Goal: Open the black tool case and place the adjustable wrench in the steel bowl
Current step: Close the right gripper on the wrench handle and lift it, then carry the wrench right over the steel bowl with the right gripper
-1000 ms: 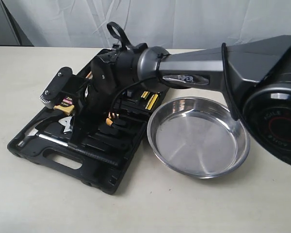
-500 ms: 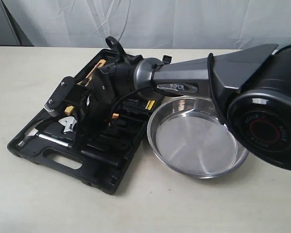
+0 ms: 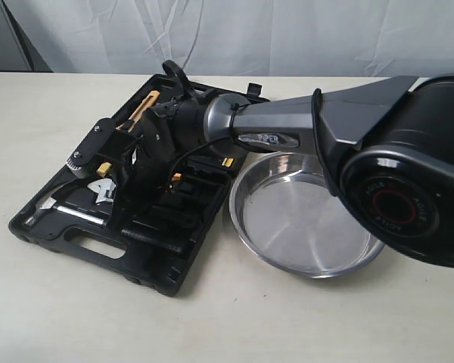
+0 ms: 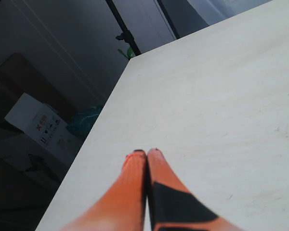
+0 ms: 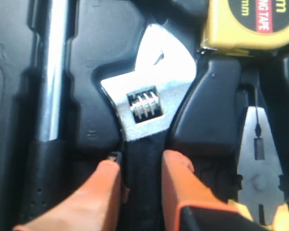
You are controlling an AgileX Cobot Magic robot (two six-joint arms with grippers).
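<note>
The black tool case [image 3: 155,265] lies open on the table's left side. In its moulded slot rests the adjustable wrench [image 5: 149,103], silver head up and black handle running toward the camera; its head also shows in the exterior view [image 3: 102,190]. My right gripper [image 5: 143,163] reaches down into the case, and its orange fingers [image 5: 106,187] press both sides of the wrench handle. The steel bowl [image 3: 306,219] stands empty just right of the case. My left gripper [image 4: 147,153] is shut on nothing above bare table near an edge.
Beside the wrench lie a hammer [image 5: 50,82], a yellow tape measure [image 5: 250,24] and pliers [image 5: 257,159] in their own slots. The right arm's large body [image 3: 393,174] overhangs the bowl. A white curtain hangs behind the table.
My right arm has moved mainly straight down, bringing the fingers down around the wrench handle. The case has slid a little to the left.
</note>
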